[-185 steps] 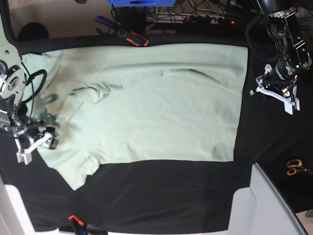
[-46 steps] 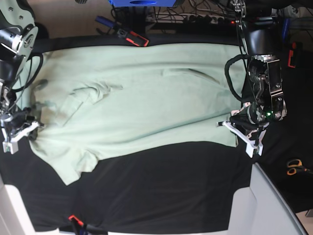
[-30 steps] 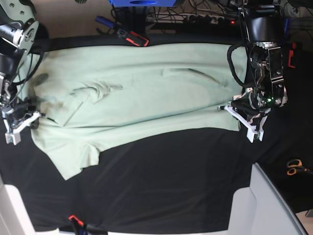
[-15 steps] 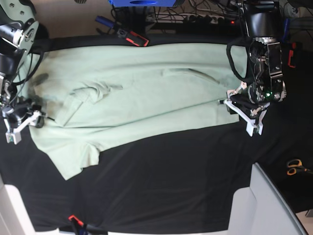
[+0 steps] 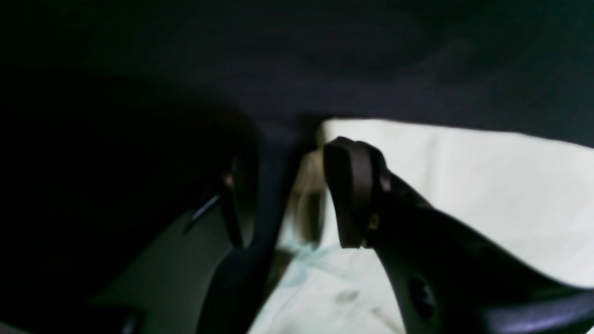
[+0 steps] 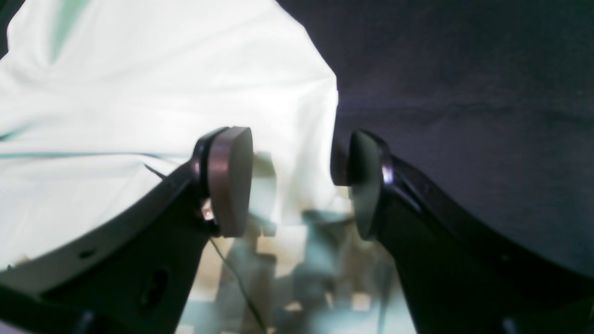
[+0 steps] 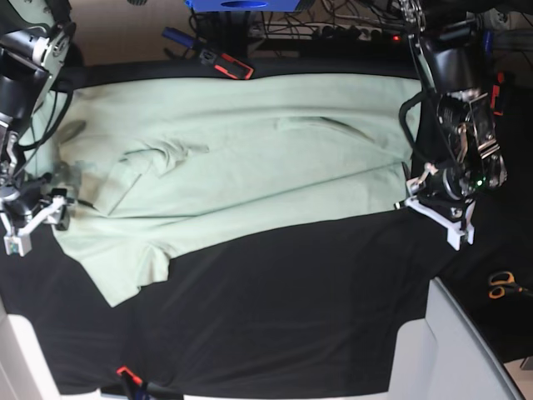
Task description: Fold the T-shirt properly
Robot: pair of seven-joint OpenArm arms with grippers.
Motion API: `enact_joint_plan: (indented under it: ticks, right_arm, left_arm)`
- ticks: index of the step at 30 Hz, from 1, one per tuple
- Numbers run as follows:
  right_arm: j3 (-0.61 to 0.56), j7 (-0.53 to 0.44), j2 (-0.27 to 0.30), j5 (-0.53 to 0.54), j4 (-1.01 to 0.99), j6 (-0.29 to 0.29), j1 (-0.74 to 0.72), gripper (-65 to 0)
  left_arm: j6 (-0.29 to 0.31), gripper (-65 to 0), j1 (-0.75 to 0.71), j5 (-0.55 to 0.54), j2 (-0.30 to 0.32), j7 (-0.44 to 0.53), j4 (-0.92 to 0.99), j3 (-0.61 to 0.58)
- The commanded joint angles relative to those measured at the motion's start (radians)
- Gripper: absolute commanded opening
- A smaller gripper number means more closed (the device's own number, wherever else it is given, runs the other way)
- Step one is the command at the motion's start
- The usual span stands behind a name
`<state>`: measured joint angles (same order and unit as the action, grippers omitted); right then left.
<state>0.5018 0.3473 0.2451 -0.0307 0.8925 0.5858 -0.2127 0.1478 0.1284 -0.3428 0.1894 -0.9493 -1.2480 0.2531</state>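
Here the T-shirt (image 7: 241, 158) lies spread on the black cloth-covered surface (image 7: 291, 317), a soft pale mint sheet with a matte cotton look. Its lower edge runs on a slant from the sleeve end up toward the hem end, and shallow creases bunch near the collar area (image 7: 158, 154). One short sleeve (image 7: 125, 271) sticks out toward the front edge as a blunt flap.

The right claw (image 6: 294, 185) stands open — two dark, rounded oval pads with a clear gap between them, nothing pinched. Beneath that gap shows the bright, smooth edge of the shirt fabric meeting the dark cloth. In the base view this claw (image 7: 33, 221) sits just at the shirt's edge by the sleeve end.

The left claw (image 5: 283, 199) is also parted, its flat dark pads apart with only a blurred bit of pale cloth behind them — nothing gripped. It hangs at the shirt's hem corner (image 7: 404, 196), where pale fabric gives way to black cloth.

Orange-handled scissors (image 7: 502, 285) lie well apart, off near the surface's edge
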Motion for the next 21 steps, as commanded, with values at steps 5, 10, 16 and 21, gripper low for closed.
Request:
enact_joint_plan:
  ticks: [5,10,16,21]
  right_arm:
    - [0.004,-0.012,0.004,0.007,0.034,0.003,-0.023,-33.1]
    - [0.004,-0.012,0.004,0.007,0.034,0.003,-0.023,-33.1]
    - [0.004,-0.012,0.004,0.007,0.034,0.003,-0.023,-33.1]
    - [0.004,-0.012,0.004,0.007,0.034,0.003,-0.023,-33.1]
  left_arm:
    - [0.000,-37.8,0.089,0.003,-0.001,0.016,0.104,0.008]
    - [0.000,-37.8,0.126,0.003,-0.003,0.016,0.159,0.004]
    - [0.000,-37.8,0.152,0.003,-0.005,0.025,0.212,0.004]
    - [0.000,-37.8,0.172,0.004,-0.005,0.097,0.327,0.002]
